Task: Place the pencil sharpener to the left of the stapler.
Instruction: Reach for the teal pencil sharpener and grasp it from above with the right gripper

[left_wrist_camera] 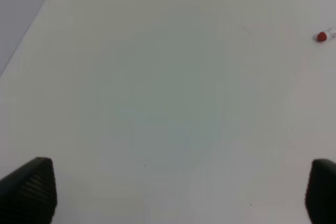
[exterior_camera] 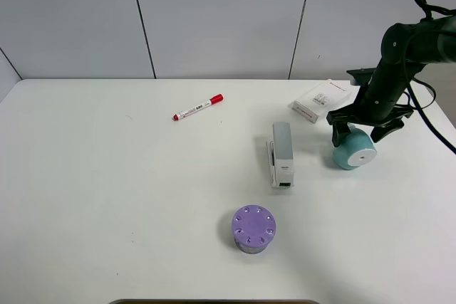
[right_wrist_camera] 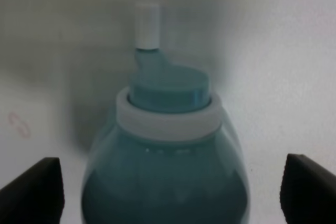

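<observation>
The teal pencil sharpener (exterior_camera: pixel 354 151) lies on its side right of the stapler (exterior_camera: pixel 281 153), its flat white face turned toward the table's front. In the right wrist view the pencil sharpener (right_wrist_camera: pixel 168 171) fills the middle, its white crank nub pointing away. My right gripper (exterior_camera: pixel 358 132) is lowered over it and open, one finger on each side with gaps to the body. The right gripper (right_wrist_camera: pixel 170 188) shows only its dark fingertips (right_wrist_camera: pixel 31 190) at the frame's corners. The grey and white stapler lies lengthwise near the table's centre. My left gripper (left_wrist_camera: pixel 176 190) is open over bare table, holding nothing.
A red-capped white marker (exterior_camera: pixel 198 107) lies at the back, left of centre; its cap (left_wrist_camera: pixel 322 36) shows in the left wrist view. A flat white box (exterior_camera: pixel 322 100) with red print sits just behind the right gripper. A purple cylinder (exterior_camera: pixel 253 228) with holes stands in front of the stapler.
</observation>
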`<state>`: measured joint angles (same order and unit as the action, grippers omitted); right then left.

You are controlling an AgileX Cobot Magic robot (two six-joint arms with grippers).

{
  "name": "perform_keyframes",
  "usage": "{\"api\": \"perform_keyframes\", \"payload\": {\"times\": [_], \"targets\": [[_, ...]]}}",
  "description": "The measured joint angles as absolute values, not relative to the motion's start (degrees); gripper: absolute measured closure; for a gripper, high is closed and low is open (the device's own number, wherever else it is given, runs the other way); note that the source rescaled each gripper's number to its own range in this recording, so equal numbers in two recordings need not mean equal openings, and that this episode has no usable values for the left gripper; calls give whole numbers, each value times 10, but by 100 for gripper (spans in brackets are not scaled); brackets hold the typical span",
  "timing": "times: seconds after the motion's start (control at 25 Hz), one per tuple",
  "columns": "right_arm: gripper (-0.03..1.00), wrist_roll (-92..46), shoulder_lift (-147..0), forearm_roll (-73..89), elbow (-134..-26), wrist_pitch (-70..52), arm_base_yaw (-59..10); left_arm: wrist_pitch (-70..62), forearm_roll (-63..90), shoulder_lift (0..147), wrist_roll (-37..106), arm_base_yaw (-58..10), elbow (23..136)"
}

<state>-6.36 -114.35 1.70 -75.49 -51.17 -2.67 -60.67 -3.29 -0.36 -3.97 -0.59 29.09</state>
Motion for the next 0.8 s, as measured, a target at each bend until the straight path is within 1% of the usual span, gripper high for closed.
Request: {"api": "perform_keyframes", "payload": {"times": [0.8], "targets": [[-3, -83, -1147, 17, -755, -513, -27, -607, -33, -4, -40, -6, 291]]}}
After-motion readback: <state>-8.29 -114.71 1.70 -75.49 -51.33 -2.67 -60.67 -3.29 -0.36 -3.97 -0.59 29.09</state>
